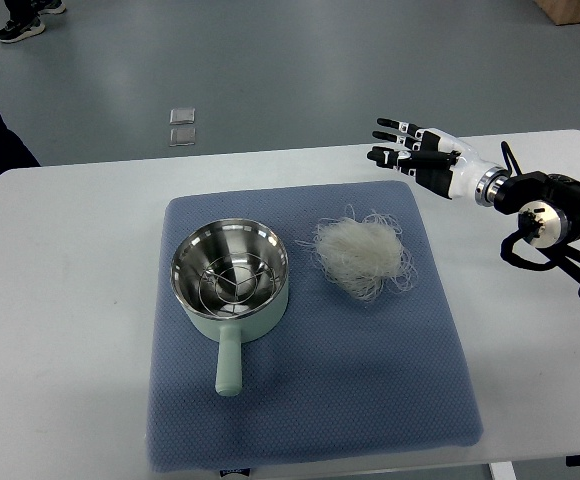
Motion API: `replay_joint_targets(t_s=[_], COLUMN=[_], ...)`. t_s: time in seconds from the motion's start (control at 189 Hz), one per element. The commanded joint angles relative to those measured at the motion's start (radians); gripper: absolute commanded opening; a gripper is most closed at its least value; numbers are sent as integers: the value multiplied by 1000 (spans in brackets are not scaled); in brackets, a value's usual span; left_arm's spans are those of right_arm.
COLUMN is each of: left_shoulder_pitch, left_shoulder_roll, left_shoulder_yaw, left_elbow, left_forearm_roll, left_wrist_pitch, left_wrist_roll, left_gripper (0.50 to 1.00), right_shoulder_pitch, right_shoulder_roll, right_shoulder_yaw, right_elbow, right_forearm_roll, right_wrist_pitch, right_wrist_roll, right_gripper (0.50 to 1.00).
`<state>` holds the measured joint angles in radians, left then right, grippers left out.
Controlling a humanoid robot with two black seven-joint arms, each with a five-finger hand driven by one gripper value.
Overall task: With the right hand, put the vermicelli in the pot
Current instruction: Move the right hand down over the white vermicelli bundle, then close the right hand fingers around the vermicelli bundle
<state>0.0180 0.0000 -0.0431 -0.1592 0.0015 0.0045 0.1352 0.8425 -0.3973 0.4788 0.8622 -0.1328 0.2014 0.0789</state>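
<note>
Your right hand hovers with fingers spread and empty beyond the vermicelli nest, away from the mint-green pot.

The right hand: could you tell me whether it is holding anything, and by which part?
Nothing is held. The right hand hovers open, apart from the vermicelli on the mat.

One pot, pale green, one handle. One wire rack inside pot. One bundle of vermicelli. One blue mat. One white counter. One robot hand showing. Two small clear squares on floor. One black shoe fully seen, second only partly.
</note>
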Motion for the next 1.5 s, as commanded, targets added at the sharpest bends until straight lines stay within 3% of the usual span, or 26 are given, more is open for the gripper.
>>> replay_joint_targets(t_s=[0.0,0.355,0.673,0.948,1.494], left_shoulder_pitch=[5,-1,-4,-4,-4], left_shoulder_roll=[0,0,0,0,0], left_shoulder_yaw=[2,0,-1,0,0], left_elbow=[3,0,0,0,1], left_forearm_roll=[0,0,0,0,0], left_wrist_pitch=[5,2,3,3,3], left_wrist_roll=[6,4,4,4,3], left_gripper=[1000,1000,1000,1000,1000], right_shoulder_pitch=[0,26,46,70,70], right_shoulder_roll=[1,-3,-35,-68,-57], right_shoulder_yaw=[3,3,1,-20,-134], right_elbow=[0,31,78,138,164], right_forearm_roll=[-25,-257,-634,-987,-1139], right_wrist_pitch=[3,19,107,121,108], right_wrist_roll=[4,12,15,85,85], right_gripper=[926,924,924,924,924])
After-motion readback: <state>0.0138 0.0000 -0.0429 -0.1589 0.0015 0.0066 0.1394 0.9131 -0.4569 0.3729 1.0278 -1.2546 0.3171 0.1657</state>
